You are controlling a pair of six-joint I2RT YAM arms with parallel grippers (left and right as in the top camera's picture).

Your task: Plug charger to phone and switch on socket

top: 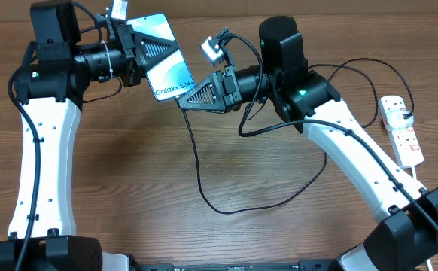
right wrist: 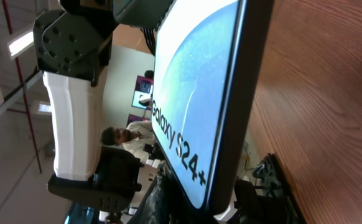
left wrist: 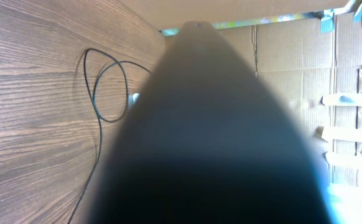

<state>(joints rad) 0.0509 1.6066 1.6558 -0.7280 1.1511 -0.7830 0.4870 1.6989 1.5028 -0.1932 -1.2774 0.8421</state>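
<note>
While the wooden table (top: 129,173) takes up most of the overhead shot, the only writing I can actually read is on the phone (top: 166,68): "Galaxy S24+" near its lower end, and it's bigger and sharper in the right wrist view (right wrist: 193,93). The white socket (top: 402,129) lies flat at the far right edge of the table, with a black cable plugged into it. Its red-marked switches are way too small to tell which way they sit. The phone is up off the table, clamped in the left gripper (top: 145,51), screen facing the overhead camera. The right gripper (top: 193,98) is closed right at the phone's lower end, and I think it's pinching the plug end of the charger (top: 201,181). The tip itself is hidden behind the fingers, so can't swear to it. From there the thin black cable drops down and loops across the table. The left wrist view is a dark blur in the middle, with the table and a cable loop (left wrist: 100,93) showing at the left and cardboard at the right.
</note>
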